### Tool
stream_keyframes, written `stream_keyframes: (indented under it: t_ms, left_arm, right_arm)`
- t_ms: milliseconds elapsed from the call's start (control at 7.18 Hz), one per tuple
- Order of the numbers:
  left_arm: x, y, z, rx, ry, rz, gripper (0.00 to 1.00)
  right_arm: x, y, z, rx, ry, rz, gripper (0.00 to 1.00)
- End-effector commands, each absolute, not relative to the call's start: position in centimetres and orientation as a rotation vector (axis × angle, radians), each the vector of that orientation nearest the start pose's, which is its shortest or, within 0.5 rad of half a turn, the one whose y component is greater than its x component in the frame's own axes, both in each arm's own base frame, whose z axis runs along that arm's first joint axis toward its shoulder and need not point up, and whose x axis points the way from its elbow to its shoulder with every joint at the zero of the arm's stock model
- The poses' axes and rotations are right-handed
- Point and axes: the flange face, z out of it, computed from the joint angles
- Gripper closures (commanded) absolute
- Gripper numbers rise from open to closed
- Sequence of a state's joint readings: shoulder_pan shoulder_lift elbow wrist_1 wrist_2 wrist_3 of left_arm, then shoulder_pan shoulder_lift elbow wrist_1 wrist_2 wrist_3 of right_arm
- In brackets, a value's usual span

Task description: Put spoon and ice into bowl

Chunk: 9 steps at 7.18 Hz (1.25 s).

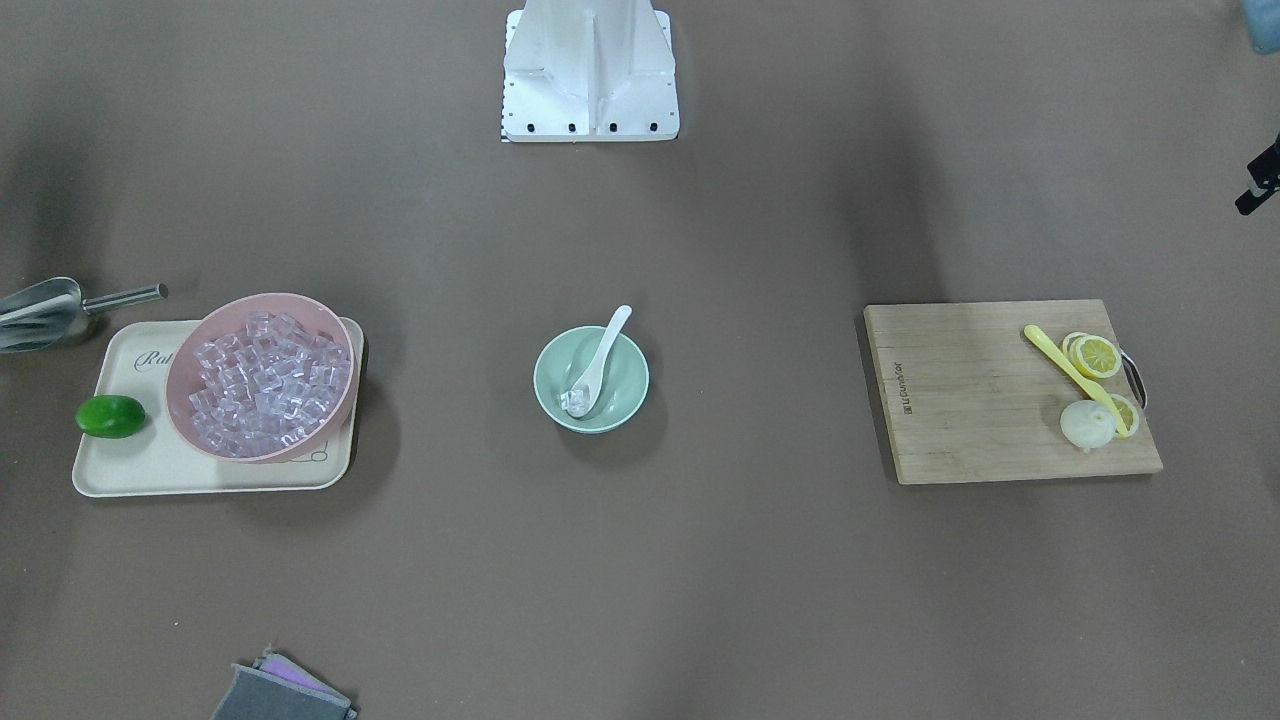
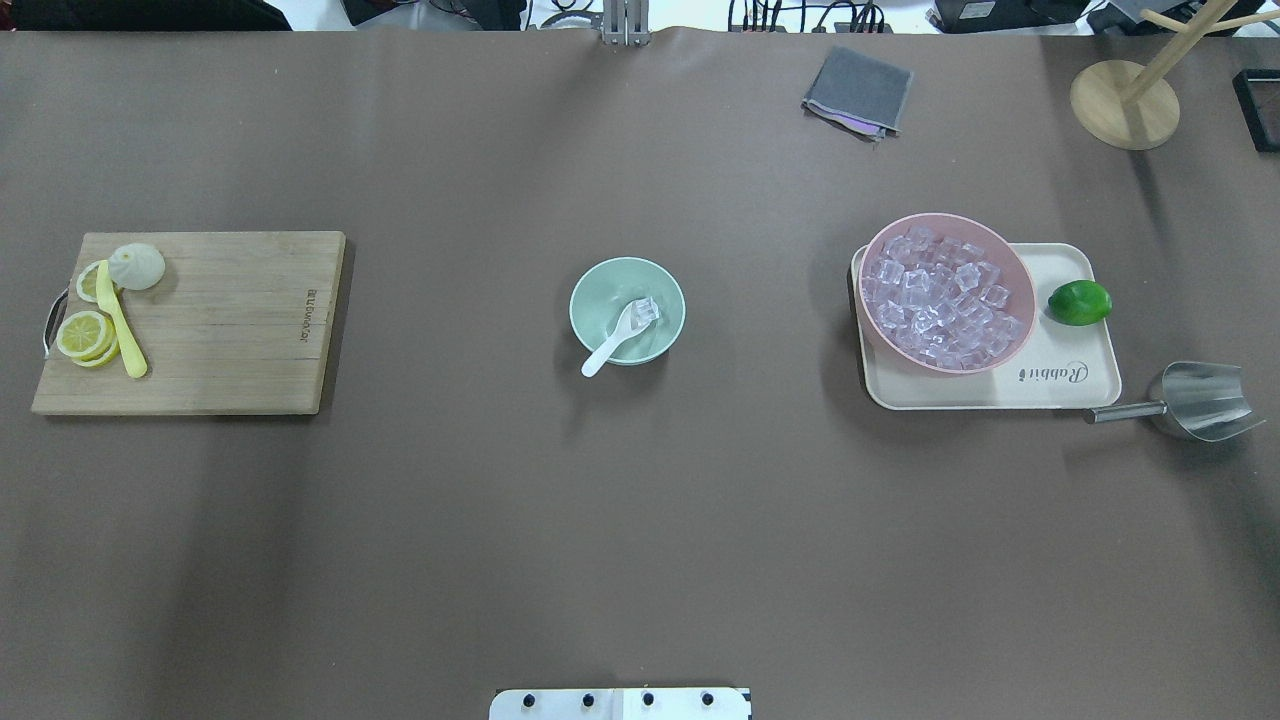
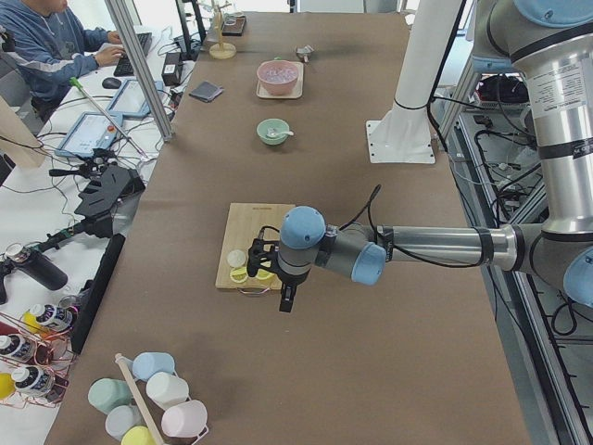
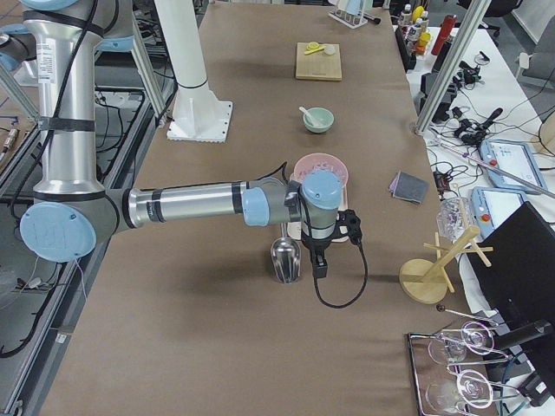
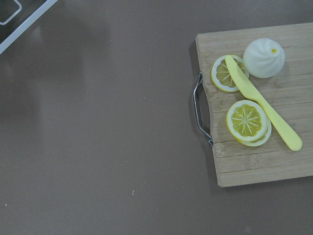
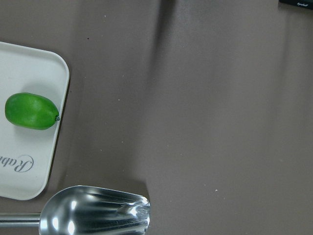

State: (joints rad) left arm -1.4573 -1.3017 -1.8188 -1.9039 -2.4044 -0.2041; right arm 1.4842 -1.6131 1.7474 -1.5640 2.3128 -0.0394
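The spoon is located in the bowl, which is positioned at the middle of the table. The scoop is seated on the bowl floor and the handle is propped on the rim, projecting past it toward the robot base. A small cluster of ice is held in the scoop. The larger supply of cubes is contained in the pink bowl, which is set on the cream tray on the robot's right side. A lime is placed on the same tray, just beside the pink bowl. A metal scoop is laid on the table next to the tray's corner.

On the robot's left side, a wooden cutting board is provided. Lemon slices, a yellow utensil and a white rounded item are grouped at its handle end. A folded grey cloth is found at the table's far edge.

The left gripper is suspended above the table near the board's handle end. The right gripper is suspended beside the metal scoop. Both are well apart from the bowl. Whether either pincer is spread or pressed together cannot be determined, as each is visible only in a side view.
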Motion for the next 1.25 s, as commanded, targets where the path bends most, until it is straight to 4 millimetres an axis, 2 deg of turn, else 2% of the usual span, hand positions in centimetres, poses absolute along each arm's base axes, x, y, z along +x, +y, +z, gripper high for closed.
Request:
stream_keyframes:
  t_ms: [0, 139, 557, 975, 1115]
  left_arm:
    - [-1.3, -40.1, 60.7, 0.106, 0.889, 0.027, 0.03]
    - [-1.1, -40.3, 61.3, 0.091, 0.876, 0.022, 0.03]
    - [-1.4, -40.6, 60.8, 0.108, 0.874, 0.022, 0.03]
    - [-1.8, -40.3, 59.8, 0.136, 0.877, 0.025, 0.03]
    - [-1.7, -40.8, 59.6, 0.140, 0.878, 0.031, 0.03]
  right_arm:
    - [2.9, -47.6, 59.5, 0.116, -0.749, -0.161, 0.00]
    - [3.0, -47.6, 59.8, 0.113, -0.744, -0.161, 0.00]
    - [3.3, -46.1, 61.6, 0.076, -0.745, -0.142, 0.00]
    - [3.4, -44.8, 62.0, 0.068, -0.748, -0.141, 0.00]
    - [3.4, -44.8, 62.7, 0.056, -0.747, -0.134, 0.00]
